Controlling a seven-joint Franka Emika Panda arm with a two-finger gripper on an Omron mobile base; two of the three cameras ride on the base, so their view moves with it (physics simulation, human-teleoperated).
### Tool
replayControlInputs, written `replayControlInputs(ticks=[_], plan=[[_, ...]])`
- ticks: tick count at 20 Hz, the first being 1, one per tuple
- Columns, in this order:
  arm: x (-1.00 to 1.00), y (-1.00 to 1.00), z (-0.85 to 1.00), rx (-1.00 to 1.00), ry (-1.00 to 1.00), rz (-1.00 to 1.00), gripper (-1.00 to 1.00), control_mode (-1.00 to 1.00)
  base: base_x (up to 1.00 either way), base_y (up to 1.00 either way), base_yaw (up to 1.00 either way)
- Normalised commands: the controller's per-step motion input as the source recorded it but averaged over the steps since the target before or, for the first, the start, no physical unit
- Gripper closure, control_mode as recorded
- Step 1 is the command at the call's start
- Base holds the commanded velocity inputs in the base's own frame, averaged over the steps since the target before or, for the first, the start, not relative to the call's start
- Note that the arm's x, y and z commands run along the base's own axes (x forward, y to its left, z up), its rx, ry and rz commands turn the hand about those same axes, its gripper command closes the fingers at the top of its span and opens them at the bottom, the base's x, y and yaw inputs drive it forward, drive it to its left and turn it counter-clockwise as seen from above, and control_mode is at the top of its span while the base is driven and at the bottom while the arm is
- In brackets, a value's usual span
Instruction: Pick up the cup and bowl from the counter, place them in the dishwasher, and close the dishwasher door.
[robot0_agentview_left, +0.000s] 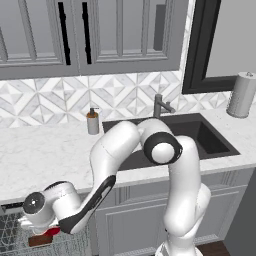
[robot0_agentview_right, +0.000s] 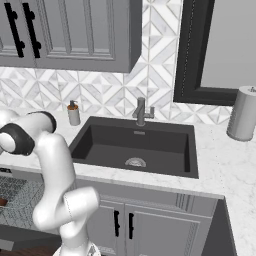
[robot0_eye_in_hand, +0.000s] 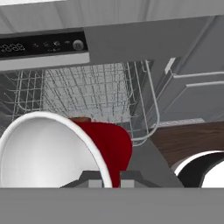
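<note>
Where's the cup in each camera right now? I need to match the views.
Left base view: the cup is the brown thing at lower left, under the wrist, in the wire rack.
Right base view: its brown edge shows at the far left, in the rack.
Hand view: a bit of brown in the rack, mostly hidden behind the held bowl.
Shared landmark: the wire rack.

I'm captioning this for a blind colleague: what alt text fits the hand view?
The gripper holds the red bowl by its white rim, tipped with its white inside toward the camera, in front of the open dishwasher's wire rack. The dark control strip runs above the rack, with grey cabinets at right.
</note>
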Motion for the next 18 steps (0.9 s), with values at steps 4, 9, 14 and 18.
replayControlInputs(ticks=[4, 9, 14, 18], plan=[[0.36, 0.0, -0.13, 0.0, 0.03, 0.0, 1.0, -1.0, 0.0, 0.0, 0.0], [0.05, 0.0, -0.5, -0.01, -0.02, 0.0, 1.0, -1.0, 0.0, 0.0, 0.0], [0.04, 0.0, -0.5, 0.0, -0.01, 0.0, 1.0, -1.0, 0.0, 0.0, 0.0], [0.16, 0.0, -0.34, 0.0, 0.0, 0.0, 1.0, -1.0, 0.0, 0.0, 0.0]])
